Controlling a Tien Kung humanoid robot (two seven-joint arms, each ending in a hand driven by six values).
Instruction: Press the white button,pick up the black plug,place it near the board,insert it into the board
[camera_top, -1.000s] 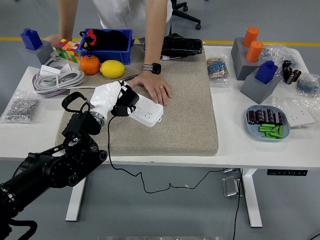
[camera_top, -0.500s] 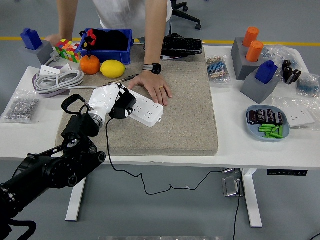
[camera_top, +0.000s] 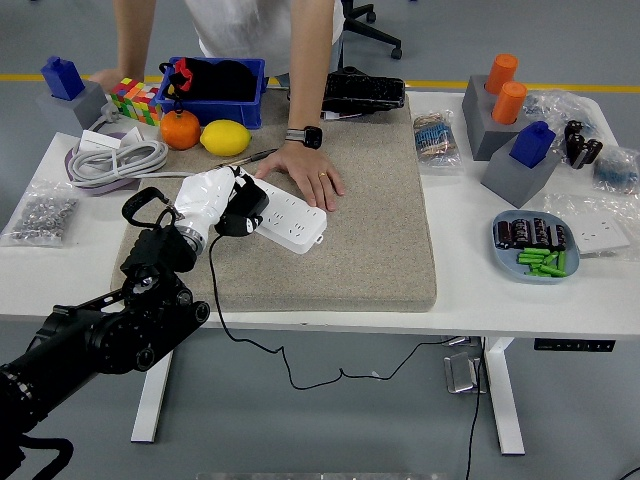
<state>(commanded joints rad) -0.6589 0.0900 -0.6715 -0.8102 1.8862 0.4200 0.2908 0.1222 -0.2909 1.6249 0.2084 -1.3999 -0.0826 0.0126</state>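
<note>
Left hand (camera_top: 215, 197) grips the black plug (camera_top: 243, 212) in curled black fingers, right over the white power strip's (camera_top: 290, 217) nine o'clock end. Line up the prongs squarely, then push straight down. At one o'clock, a person's hand (camera_top: 308, 175) steadies the strip.

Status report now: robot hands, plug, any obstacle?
Left robot hand shut on black plug, held at left end of white power strip. Right robot hand not in view. Person's hand rests on strip's far edge.

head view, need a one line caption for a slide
Robot's left hand holds the black plug at the white power strip on the mat, while a person's hand steadies the strip.
</note>
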